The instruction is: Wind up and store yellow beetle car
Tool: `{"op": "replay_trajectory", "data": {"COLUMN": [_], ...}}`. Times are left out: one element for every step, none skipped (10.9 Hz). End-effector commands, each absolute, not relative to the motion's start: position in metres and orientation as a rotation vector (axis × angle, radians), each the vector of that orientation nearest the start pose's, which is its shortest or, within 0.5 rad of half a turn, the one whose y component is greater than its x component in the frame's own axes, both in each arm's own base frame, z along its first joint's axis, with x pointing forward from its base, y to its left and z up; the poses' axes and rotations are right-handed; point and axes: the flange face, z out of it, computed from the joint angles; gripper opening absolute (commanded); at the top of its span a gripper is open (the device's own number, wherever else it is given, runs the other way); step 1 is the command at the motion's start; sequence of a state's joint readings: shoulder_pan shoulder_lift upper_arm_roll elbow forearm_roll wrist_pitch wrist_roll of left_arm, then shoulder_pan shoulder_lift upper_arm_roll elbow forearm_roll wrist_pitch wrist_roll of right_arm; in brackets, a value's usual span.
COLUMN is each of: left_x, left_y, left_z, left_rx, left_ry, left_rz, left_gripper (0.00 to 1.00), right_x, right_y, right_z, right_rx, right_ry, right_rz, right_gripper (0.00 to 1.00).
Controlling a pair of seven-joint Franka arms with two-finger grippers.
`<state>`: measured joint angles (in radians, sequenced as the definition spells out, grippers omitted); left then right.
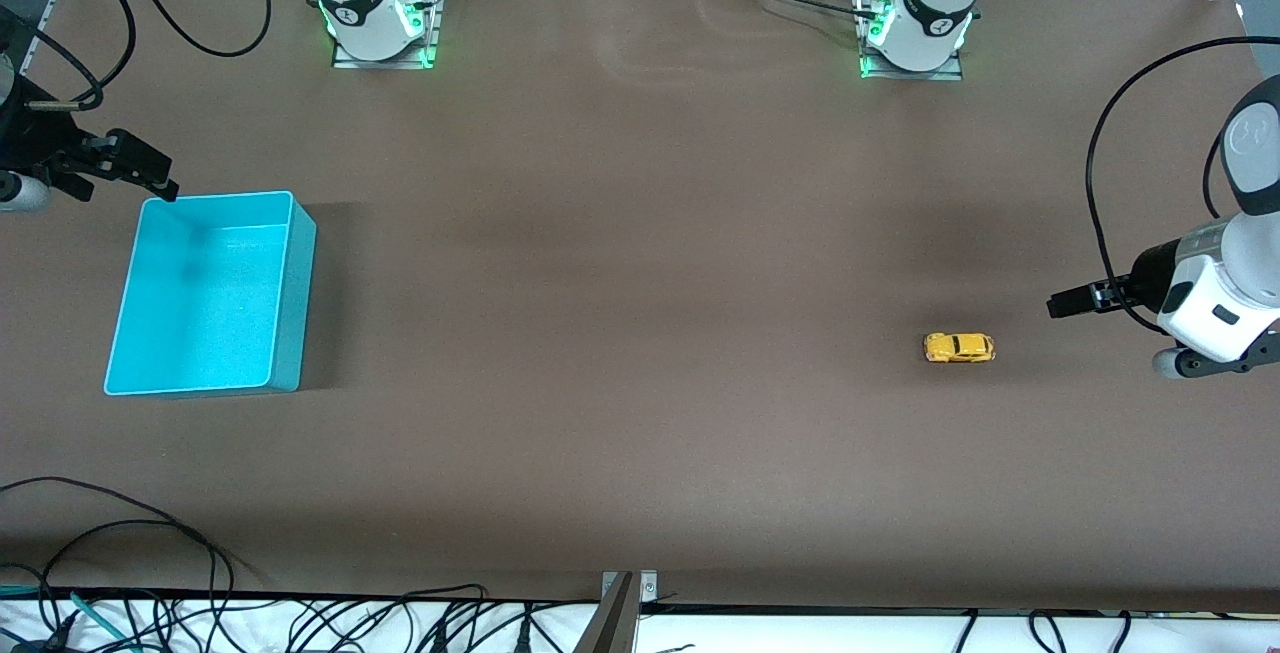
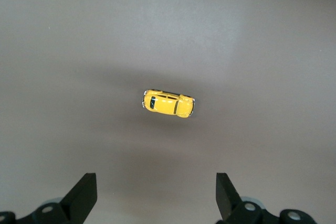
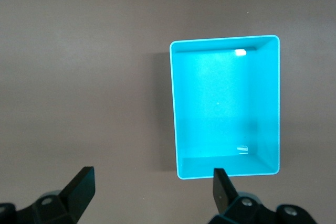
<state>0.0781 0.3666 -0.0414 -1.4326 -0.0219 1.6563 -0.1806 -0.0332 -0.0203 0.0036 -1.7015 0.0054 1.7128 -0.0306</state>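
1 yellow beetle car [image 1: 959, 347] on table [image 1: 640, 233], 1 turquoise bin [image 1: 205, 373]. Left gripper [image 2: 156, 195] released over table nr car; right gripper [image 3: 152, 190] released nr bin.

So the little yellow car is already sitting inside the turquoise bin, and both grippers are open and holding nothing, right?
Not quite. The yellow beetle car stands on the bare table toward the left arm's end, well apart from the turquoise bin, which the right wrist view shows empty. The left gripper and right gripper are indeed open and hold nothing.
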Motion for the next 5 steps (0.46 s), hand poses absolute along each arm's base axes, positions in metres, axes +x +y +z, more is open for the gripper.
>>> {"op": "replay_trajectory", "data": {"left_x": [0.651,0.649,0.648,0.648,0.648], "left_y": [0.026,0.027,0.035,0.036,0.039], "left_z": [0.47,0.461,0.459,0.459,0.457], "left_rx": [-3.155,-3.128,-3.114,-3.106,-3.077], "left_ry": [-0.414,-0.518,-0.59,-0.624,-0.737], "left_rz": [0.257,0.287,0.29,0.293,0.29], "left_gripper": [1.0,1.0,1.0,1.0,1.0], "right_x": [0.56,0.56,0.56,0.56,0.56], "right_y": [-0.015,-0.015,-0.015,-0.015,-0.015], "right_z": [0.592,0.591,0.592,0.592,0.592], "right_rx": [-3.125,-3.125,-3.126,-3.126,-3.126], "right_ry": [-0.007,-0.009,-0.011,-0.014,-0.014], "right_rz": [-0.051,-0.049,-0.051,-0.051,-0.051], "right_gripper": [1.0,1.0,1.0,1.0,1.0]}}
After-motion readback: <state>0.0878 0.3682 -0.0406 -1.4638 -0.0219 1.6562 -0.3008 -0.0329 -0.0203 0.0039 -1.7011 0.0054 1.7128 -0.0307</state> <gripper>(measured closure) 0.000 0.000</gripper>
